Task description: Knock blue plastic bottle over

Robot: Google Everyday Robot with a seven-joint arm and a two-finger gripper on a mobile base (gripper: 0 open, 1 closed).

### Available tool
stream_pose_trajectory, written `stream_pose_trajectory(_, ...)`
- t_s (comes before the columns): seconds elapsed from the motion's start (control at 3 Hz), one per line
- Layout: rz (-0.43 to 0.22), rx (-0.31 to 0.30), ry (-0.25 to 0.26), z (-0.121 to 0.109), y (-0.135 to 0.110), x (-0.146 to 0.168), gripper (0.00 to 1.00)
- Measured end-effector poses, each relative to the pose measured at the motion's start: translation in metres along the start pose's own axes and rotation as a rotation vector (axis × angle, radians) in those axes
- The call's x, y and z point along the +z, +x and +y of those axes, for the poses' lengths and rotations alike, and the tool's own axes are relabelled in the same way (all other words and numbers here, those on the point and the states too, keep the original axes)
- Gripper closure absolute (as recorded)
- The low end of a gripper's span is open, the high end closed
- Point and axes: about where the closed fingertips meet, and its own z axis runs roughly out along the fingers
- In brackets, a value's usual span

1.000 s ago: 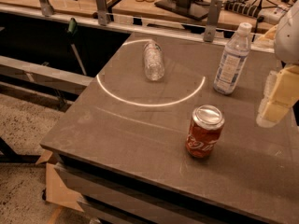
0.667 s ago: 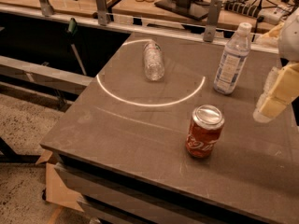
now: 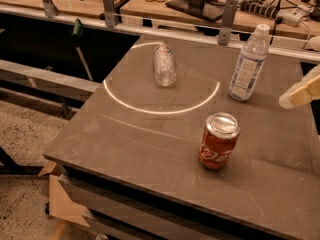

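Cut off by the frame's right edge at mid-height, the gripper [image 3: 301, 92] shows only as a cream, tilted piece hanging over the table's right side; whether it is apart or together cannot be told. One dark table [image 3: 125, 139] fills the middle of the frame, marked with one white arc [image 3: 160, 110]. There are two bottles. The blue plastic bottle [image 3: 248, 66] stands upright at upper right, left of the gripper and apart from it. A crinkled clear bottle [image 3: 164, 65] lies on its side at upper centre. One red can [image 3: 218, 141] stands at lower right, its lettering too blurred to read.
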Motion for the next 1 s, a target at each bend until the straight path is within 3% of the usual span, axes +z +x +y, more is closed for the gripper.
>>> stream_pose_trajectory(0.67,-0.042,0.044,-0.002,0.003,-0.006,0.006,0.00)
stream_pose_trajectory(1.0,-0.131,0.093,0.002,-0.006,-0.004,0.027,0.00)
